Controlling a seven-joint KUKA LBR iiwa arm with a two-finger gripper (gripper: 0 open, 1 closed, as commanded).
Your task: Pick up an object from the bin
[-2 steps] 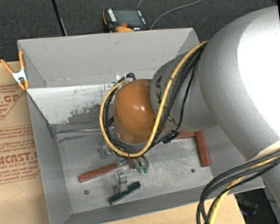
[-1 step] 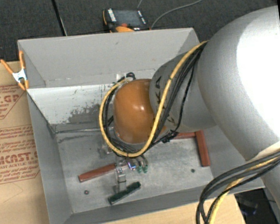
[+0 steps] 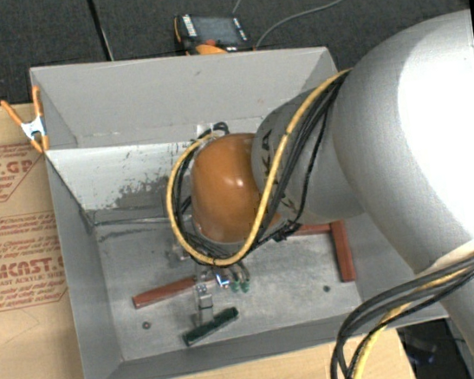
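My gripper [image 3: 205, 298] hangs low over the front middle of the bin floor, mostly hidden under the arm's wrist. A thin reddish-brown stick [image 3: 162, 294] lies flat just to its left, its right end reaching the gripper. Just below the gripper, near the bin's front wall, a dark green flat bar [image 3: 211, 326] lies at a slant. A small green piece [image 3: 243, 286] sits close to the gripper's right side. Nothing shows as held.
A red-brown L-shaped bracket [image 3: 342, 250] lies on the floor at the right, partly under the arm. The big arm covers the bin's right half and back middle. The left side of the floor is bare, scuffed metal.
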